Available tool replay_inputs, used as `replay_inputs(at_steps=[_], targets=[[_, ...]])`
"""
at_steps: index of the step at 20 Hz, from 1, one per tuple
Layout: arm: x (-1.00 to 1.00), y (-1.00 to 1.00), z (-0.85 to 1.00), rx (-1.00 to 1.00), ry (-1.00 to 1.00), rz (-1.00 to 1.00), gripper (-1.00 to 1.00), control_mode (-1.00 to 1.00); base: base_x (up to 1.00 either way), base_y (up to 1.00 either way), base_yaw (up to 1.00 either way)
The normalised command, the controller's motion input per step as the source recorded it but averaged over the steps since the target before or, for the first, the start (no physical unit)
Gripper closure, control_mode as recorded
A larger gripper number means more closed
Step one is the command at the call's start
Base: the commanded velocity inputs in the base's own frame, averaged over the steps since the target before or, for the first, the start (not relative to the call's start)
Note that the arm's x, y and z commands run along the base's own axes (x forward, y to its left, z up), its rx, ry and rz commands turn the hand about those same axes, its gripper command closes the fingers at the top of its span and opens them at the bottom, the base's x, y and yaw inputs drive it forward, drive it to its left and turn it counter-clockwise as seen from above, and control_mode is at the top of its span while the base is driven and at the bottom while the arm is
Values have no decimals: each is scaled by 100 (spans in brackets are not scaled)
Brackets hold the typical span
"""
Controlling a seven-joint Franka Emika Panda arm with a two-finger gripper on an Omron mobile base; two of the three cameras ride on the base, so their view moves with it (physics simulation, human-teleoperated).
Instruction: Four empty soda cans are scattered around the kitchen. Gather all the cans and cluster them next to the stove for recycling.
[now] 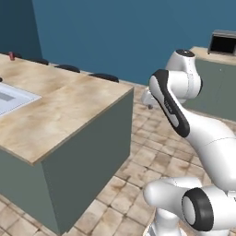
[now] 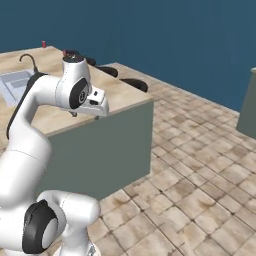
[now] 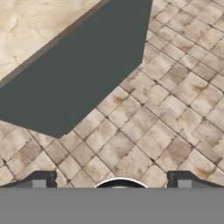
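The white arm is folded up over the tan tiled floor (image 3: 166,109), just off the corner of the kitchen island, and its claw (image 3: 111,180) hangs above the tiles with its two dark tips set wide apart and nothing between them. Looking down along the hand, I see the grey-green side panel of the island (image 3: 87,74) and a slice of its beige marble surface (image 1: 60,106) at the upper left. A pale sink (image 2: 20,82) with a curved dark tap is set into that surface. Far off along the island's back edge stand small red soda cans: one (image 1: 11,56) at the far corner in the left base view, and in the right base view one (image 2: 44,44) at the far end and another (image 2: 64,52) a little nearer, by the dark stool tops. They are too small to make out more. Across the room, a dark boxy appliance (image 1: 223,42) sits on another counter against the blue wall.
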Motion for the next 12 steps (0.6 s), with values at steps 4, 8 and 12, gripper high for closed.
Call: replay_inputs(at_steps=[4,8,12], targets=[[0,0,0,0,0,0,-100,100,42,-39,13],[0,0,0,0,0,0,-100,100,41,-38,16],[0,0,0,0,0,0,-100,100,41,-38,15]])
